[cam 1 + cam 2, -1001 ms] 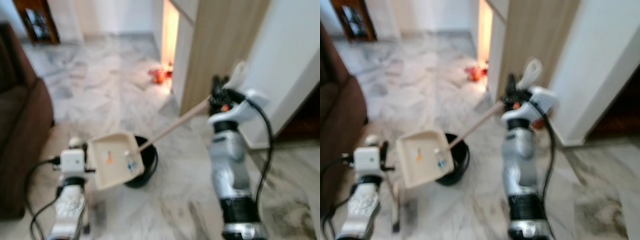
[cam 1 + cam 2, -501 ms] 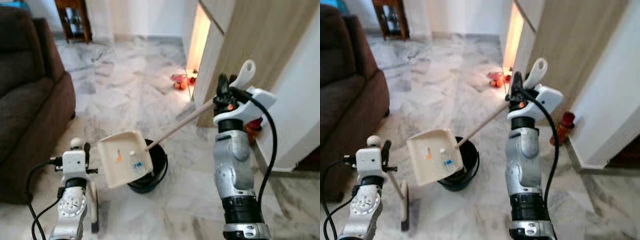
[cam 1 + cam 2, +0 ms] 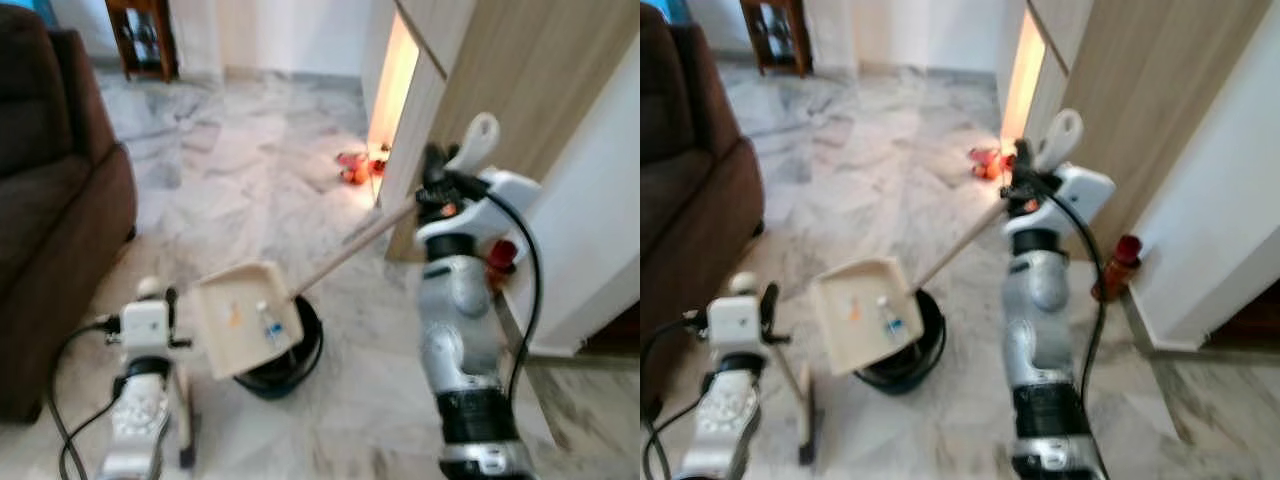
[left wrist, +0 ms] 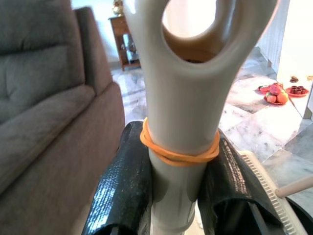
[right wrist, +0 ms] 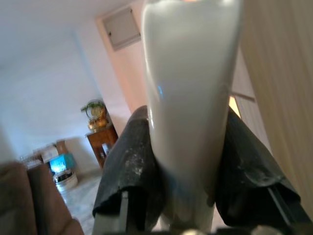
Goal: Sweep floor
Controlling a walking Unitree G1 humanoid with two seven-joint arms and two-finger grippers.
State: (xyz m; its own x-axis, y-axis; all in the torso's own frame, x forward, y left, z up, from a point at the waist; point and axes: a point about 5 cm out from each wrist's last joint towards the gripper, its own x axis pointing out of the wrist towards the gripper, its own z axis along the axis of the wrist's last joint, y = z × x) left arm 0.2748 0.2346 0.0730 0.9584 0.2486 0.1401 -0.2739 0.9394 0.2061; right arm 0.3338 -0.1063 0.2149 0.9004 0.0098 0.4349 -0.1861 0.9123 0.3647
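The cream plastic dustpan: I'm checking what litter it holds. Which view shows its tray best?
The right eye view: the cream plastic dustpan faces the camera, sharpest. The left eye view is blurrier; the right wrist view shows its handle clamped.

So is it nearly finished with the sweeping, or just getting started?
Some sweeping looks done: the dustpan already carries a few scraps. In hand now: the right gripper holds the dustpan's long handle, keeping the pan over the black bin, while the left gripper holds the broom handle. Left: tipping the scraps into the bin.
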